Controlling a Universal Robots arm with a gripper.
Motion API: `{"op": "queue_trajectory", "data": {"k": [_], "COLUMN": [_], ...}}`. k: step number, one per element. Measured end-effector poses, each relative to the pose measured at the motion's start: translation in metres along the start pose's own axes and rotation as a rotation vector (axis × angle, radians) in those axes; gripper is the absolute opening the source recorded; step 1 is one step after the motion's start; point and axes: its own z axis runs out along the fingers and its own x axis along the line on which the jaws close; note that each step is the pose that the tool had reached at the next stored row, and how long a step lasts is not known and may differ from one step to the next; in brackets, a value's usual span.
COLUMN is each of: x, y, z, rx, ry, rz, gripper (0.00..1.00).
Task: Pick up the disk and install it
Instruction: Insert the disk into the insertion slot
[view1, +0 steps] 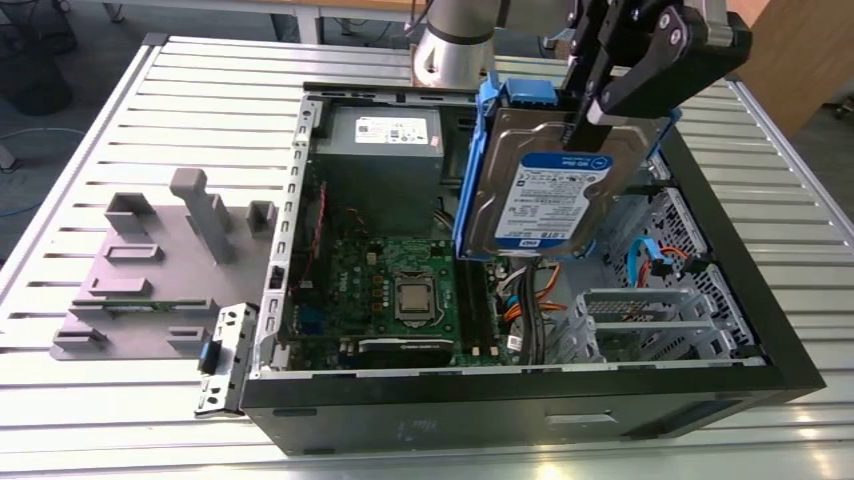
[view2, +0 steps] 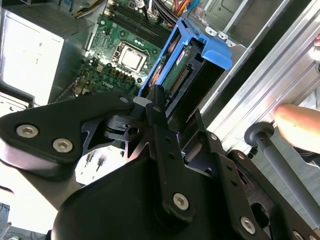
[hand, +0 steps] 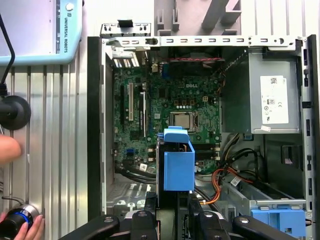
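The disk is a silver hard drive with a blue-and-white label in a blue plastic carrier. It hangs upright above the open computer case, over the side towards the exterior view's right. My black gripper is shut on its upper end. In the second wrist view the fingers clamp the disk from both sides. In the first wrist view the blue end of the disk faces up towards the camera, with the gripper behind it.
Inside the case are a grey power supply, orange and black cables, and a metal drive cage with a blue latch. A grey fixture plate lies on the slatted table. A person's hand rests by the case.
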Motion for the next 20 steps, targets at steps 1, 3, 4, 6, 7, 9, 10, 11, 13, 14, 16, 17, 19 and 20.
{"op": "queue_trajectory", "data": {"k": [1,3,4,6,7,9,10,11,13,14,16,17,19,20], "x": [0.0015,0.0042,0.0058,0.0087,0.0098,0.0124,0.0139,0.0199,0.0238,0.0260,0.0299,0.0318,0.0358,0.0379], "y": [0.0000,-0.0001,-0.0002,-0.0002,-0.0002,-0.0003,-0.0004,-0.0005,-0.0006,-0.0007,-0.0007,-0.0008,-0.0009,-0.0010], "z": [0.0000,0.0000,0.0000,-0.0001,-0.0001,-0.0001,-0.0001,-0.0001,-0.0002,-0.0001,-0.0001,-0.0002,-0.0002,-0.0002], "rx": [0.0000,0.0000,0.0000,0.0000,0.0000,0.0000,0.0000,0.0000,0.0000,0.0001,0.0001,0.0001,0.0000,0.0001], "ry": [0.0002,0.0006,0.0007,0.0013,0.0014,0.0020,0.0022,0.0027,0.0031,0.0031,0.0033,0.0036,0.0039,0.0038], "rz": [0.000,0.000,0.000,0.000,0.000,0.000,0.000,0.000,0.000,0.000,0.000,0.000,0.000,0.000], "gripper": [0.35,0.35,0.35,0.35,0.35,0.35,0.35,0.35,0.35,0.35,0.35,0.35,0.35,0.35]}}
